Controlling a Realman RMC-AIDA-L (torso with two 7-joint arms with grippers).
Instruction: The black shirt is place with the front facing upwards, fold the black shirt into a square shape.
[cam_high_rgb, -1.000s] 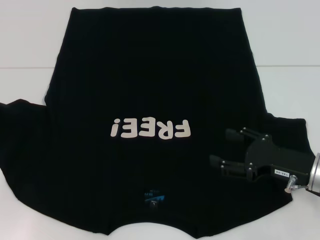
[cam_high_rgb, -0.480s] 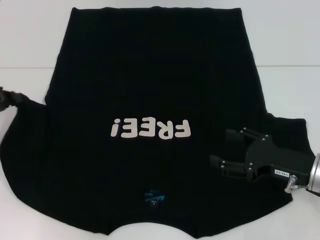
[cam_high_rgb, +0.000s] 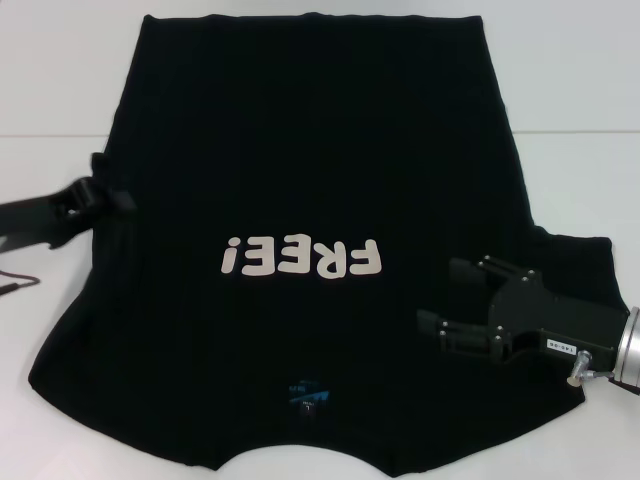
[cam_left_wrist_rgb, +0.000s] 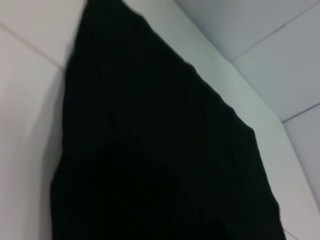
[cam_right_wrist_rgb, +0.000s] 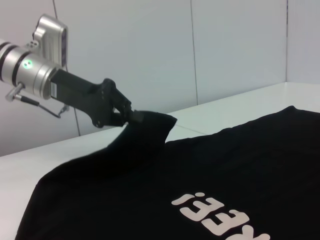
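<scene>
The left gripper (cam_high_rgb: 100, 195) pinches the sleeve of the black shirt (cam_high_rgb: 310, 150), lifting it over the body beside it. The right gripper (cam_high_rgb: 450, 305) hovers spread above the opposite sleeve on the tabletop (cam_high_rgb: 570, 90).

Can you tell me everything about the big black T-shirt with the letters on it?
The big black soft-cloth T-shirt lies front up on the white table, collar toward the robot. It has off-white "FREE!" lettering and a small blue neck label. The left gripper is shut on its left sleeve, lifting it inward. The open right gripper hovers over the right sleeve.
</scene>
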